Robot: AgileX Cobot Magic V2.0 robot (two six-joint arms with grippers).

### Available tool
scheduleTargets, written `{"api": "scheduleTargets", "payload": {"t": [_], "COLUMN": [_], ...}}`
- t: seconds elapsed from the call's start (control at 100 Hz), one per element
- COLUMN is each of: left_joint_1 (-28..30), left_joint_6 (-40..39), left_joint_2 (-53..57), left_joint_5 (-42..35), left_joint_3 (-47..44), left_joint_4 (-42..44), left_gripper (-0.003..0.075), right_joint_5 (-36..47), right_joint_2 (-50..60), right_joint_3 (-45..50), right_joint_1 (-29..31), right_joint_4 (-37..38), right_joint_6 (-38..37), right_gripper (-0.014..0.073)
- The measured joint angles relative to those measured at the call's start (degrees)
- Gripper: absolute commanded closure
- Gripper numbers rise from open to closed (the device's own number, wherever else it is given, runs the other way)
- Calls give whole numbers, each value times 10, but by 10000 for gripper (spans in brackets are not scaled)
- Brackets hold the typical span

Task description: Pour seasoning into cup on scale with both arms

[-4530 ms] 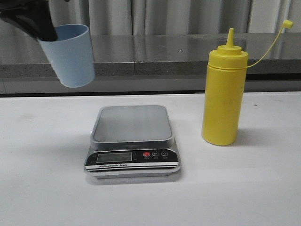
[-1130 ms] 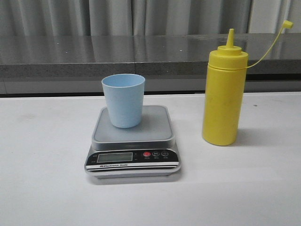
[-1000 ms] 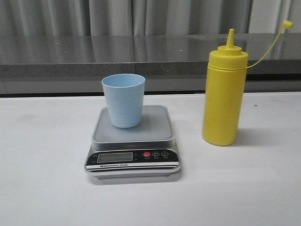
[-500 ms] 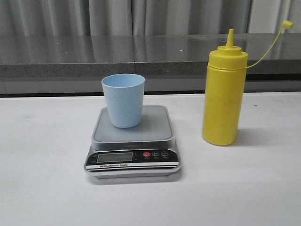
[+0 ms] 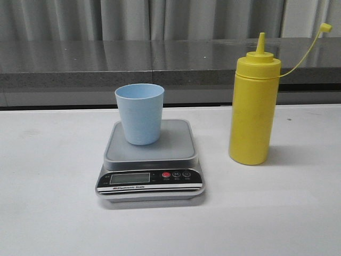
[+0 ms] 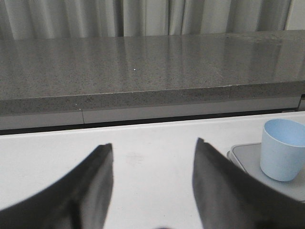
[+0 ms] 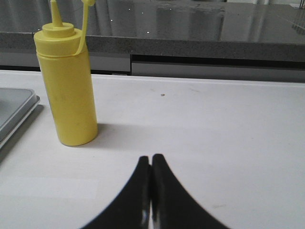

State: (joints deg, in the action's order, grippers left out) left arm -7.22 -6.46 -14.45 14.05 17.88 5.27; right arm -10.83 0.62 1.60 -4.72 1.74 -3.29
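The pale blue cup (image 5: 139, 113) stands upright on the grey platform of the scale (image 5: 170, 149), toward its rear left. The yellow seasoning bottle (image 5: 253, 109) stands upright on the table to the right of the scale, its cap hanging on a thin tether. In the left wrist view my left gripper (image 6: 153, 145) is open and empty over bare table, with the cup (image 6: 284, 149) and scale (image 6: 243, 157) off to one side. In the right wrist view my right gripper (image 7: 151, 157) is shut on nothing, a short way from the seasoning bottle (image 7: 67, 90). Neither gripper shows in the front view.
A white tabletop (image 5: 48, 213) carries everything. Behind it runs a dark grey stone ledge (image 5: 160, 58) with curtains above.
4.5 s ago my left gripper held the cup in the air at the upper left. Over the last second the cup stands on the scale and nothing moves.
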Motion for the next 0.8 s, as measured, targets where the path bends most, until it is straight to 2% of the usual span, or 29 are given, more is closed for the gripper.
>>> {"api": "scheduleTargets", "payload": {"t": [0.15,0.61,0.8], "left_joint_1": [0,0,0], "left_joint_6": [0,0,0], "left_joint_2": [0,0,0], "left_joint_5": [-1,-1,-2], "left_joint_3": [0,0,0], "left_joint_4": [0,3,3], "left_gripper": [741,740,740], "right_joint_5": [0,3,81], "right_joint_2": [0,0,0], "right_joint_3": [0,0,0], "right_joint_1": [0,0,0], "right_joint_4": [0,1,0], "right_joint_6": [0,0,0], "right_gripper": [660,660,660]}}
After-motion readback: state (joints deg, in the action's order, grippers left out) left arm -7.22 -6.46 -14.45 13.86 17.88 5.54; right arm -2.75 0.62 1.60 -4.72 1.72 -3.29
